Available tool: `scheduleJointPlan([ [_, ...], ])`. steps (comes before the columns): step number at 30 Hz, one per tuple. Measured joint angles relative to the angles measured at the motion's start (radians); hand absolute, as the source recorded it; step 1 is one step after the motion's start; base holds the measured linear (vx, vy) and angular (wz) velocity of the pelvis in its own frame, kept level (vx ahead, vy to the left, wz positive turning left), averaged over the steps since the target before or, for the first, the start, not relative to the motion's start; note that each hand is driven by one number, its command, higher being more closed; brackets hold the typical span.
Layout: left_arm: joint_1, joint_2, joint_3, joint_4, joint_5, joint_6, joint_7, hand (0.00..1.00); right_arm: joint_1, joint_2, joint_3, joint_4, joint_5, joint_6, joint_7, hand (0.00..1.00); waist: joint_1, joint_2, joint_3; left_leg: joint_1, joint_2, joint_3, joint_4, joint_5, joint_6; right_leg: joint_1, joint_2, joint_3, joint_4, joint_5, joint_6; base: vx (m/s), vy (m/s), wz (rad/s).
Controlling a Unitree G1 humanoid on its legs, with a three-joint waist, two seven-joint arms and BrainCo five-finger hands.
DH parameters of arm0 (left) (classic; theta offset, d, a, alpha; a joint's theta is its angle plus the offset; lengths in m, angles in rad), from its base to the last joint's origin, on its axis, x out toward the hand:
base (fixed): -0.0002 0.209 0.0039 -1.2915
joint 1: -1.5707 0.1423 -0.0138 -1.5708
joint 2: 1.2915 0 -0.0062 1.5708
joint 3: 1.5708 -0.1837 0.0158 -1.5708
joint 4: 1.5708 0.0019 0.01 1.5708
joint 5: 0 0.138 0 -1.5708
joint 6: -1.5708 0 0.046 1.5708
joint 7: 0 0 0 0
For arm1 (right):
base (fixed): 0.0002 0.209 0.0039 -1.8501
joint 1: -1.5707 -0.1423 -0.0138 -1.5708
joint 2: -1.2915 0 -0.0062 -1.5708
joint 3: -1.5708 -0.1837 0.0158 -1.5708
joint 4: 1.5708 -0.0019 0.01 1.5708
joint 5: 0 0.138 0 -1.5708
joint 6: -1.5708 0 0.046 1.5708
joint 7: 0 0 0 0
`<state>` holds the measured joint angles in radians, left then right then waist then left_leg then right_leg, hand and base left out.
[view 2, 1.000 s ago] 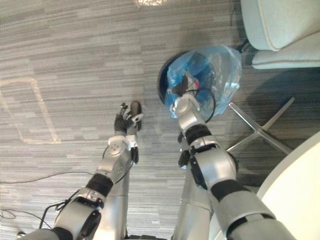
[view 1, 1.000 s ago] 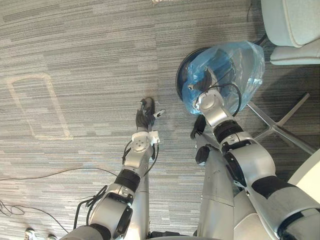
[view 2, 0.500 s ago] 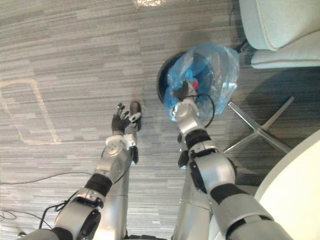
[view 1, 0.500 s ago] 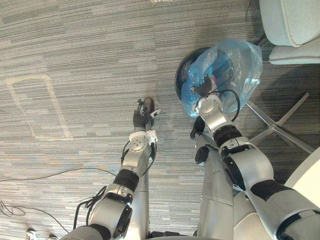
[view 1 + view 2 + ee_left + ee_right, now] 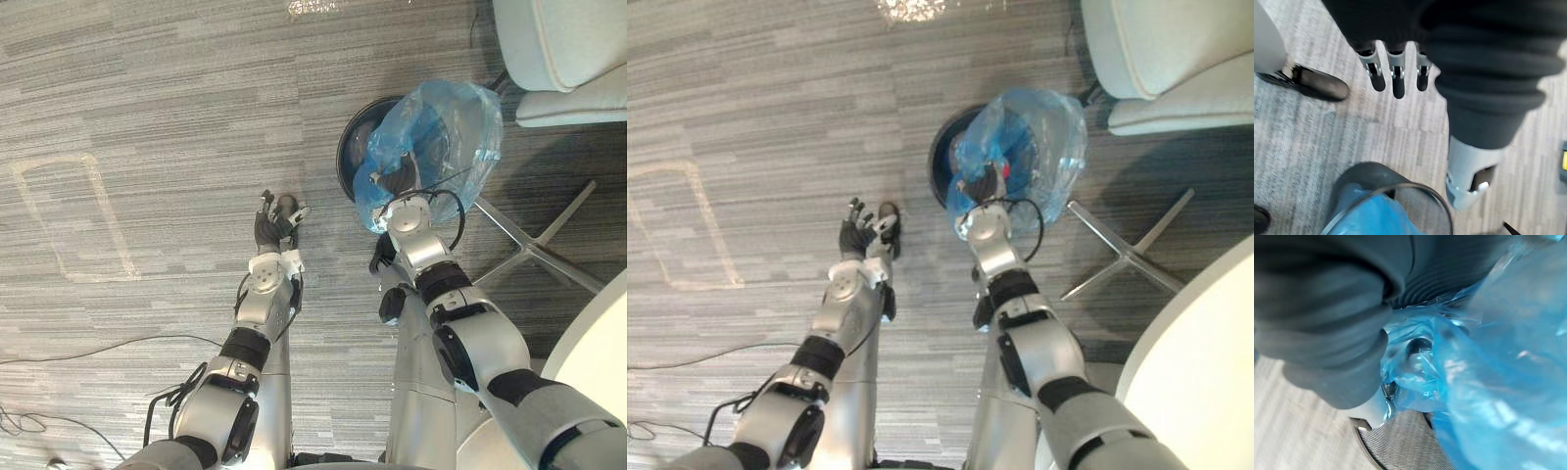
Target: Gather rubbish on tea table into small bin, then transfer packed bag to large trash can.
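Likely bag removal: right hand (image 5: 397, 182) buried in blue bag (image 5: 460, 122) in mesh bin (image 5: 344, 157), grip unseen; left hand (image 5: 267, 230) spread. Next, lift.

Bright, even light; a glare patch (image 5: 312, 7) on the floor (image 5: 147, 88) beyond the left hand (image 5: 274, 223); the blue bag (image 5: 446, 127) shines.

bag (image 5: 446, 122): glossy crinkly plastic | bin (image 5: 1422, 208): blk mesh | floor (image 5: 147, 98): matt carpet
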<state>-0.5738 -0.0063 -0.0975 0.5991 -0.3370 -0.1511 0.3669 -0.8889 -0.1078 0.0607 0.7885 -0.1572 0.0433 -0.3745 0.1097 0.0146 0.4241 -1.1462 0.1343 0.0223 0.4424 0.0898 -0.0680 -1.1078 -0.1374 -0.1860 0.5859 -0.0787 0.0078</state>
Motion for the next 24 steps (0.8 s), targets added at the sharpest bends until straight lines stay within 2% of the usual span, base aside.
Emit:
scheduleJointPlan([
  [5, 0.021, 0.028, 0.000, -0.017, 0.000, 0.012, -0.004, 0.00, 0.181, 0.042, 0.007, -0.187, 0.134, -0.042, 0.010, 1.00, -0.012, -0.002, -0.001, 0.098, 0.016, 0.011, 0.020, -0.034, 0.000, 0.114, 0.018, 0.010, -0.039, 0.002, 0.007, -0.01, -0.013, -0.14],
  [11, 0.073, 0.036, 0.001, -0.043, 0.000, 0.016, -0.039, 0.00, 0.364, 0.068, 0.013, -0.315, 0.252, -0.061, 0.064, 1.00, -0.022, -0.006, -0.003, 0.236, 0.030, 0.028, 0.009, -0.063, -0.001, 0.264, 0.038, 0.023, -0.105, 0.009, 0.025, 0.03, -0.011, -0.12],
  [13, 0.119, 0.040, 0.001, -0.068, 0.000, 0.033, -0.050, 0.00, 0.454, 0.073, 0.019, -0.390, 0.289, -0.067, 0.094, 1.00, -0.028, -0.026, -0.015, 0.314, 0.033, 0.046, -0.012, -0.069, -0.005, 0.335, 0.043, 0.034, -0.135, 0.011, 0.028, 0.08, -0.025, -0.12],
  [17, 0.177, 0.053, -0.001, -0.080, 0.001, 0.042, -0.083, 0.00, 0.575, 0.071, 0.022, -0.489, 0.316, -0.073, 0.139, 1.00, -0.041, -0.042, -0.031, 0.431, 0.037, 0.055, -0.029, -0.089, -0.003, 0.462, 0.050, 0.034, -0.182, 0.011, 0.029, 0.08, -0.022, -0.06],
  [21, 0.285, 0.074, -0.014, -0.143, 0.001, 0.055, -0.113, 0.00, 0.727, 0.069, 0.044, -0.572, 0.326, -0.071, 0.181, 1.00, -0.050, -0.071, -0.109, 0.566, 0.031, 0.080, -0.091, -0.099, -0.008, 0.592, 0.050, 0.042, -0.253, 0.013, 0.030, 0.11, -0.023, -0.04],
  [24, 0.342, 0.075, -0.032, -0.183, 0.002, 0.059, -0.122, 0.00, 0.802, 0.068, 0.074, -0.658, 0.328, -0.072, 0.214, 1.00, -0.054, -0.071, -0.171, 0.647, 0.026, 0.089, -0.131, -0.104, -0.007, 0.676, 0.051, 0.042, -0.302, 0.017, 0.032, 0.14, -0.013, -0.03],
])
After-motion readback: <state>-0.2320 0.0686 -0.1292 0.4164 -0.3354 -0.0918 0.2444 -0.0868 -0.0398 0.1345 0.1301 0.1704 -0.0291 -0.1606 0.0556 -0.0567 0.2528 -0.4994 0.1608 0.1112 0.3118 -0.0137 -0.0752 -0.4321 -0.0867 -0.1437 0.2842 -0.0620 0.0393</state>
